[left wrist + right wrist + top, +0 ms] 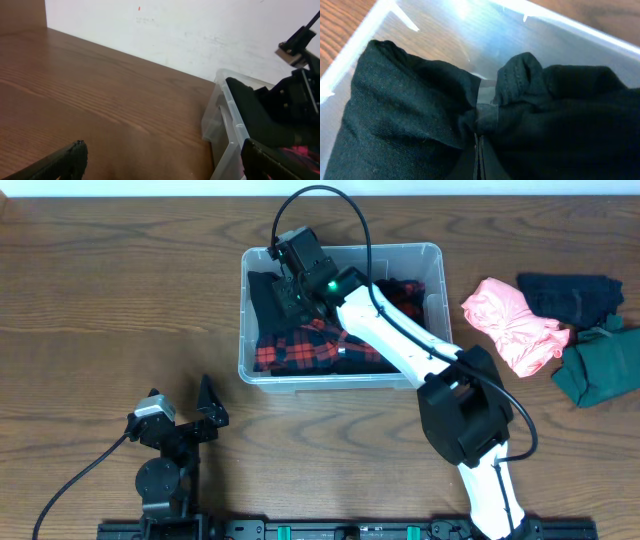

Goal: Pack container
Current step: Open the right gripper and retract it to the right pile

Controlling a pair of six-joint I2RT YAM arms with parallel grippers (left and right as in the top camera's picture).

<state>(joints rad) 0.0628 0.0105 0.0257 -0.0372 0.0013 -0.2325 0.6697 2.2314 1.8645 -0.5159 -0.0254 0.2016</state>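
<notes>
Your right gripper [479, 132] had pinched shut on the black garment [405, 105] inside the container [434, 252], so you needed to press it flat before releasing, while your left gripper [183, 406] gaped wide and empty.

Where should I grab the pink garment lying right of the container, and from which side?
Pinch the bunched folds at the left end of the pink garment, coming straight down from above. It lies crumpled, so raised creases likely offer a bite, and its right edge butts against the dark navy garment and green garment; the left end lies clear.
</notes>
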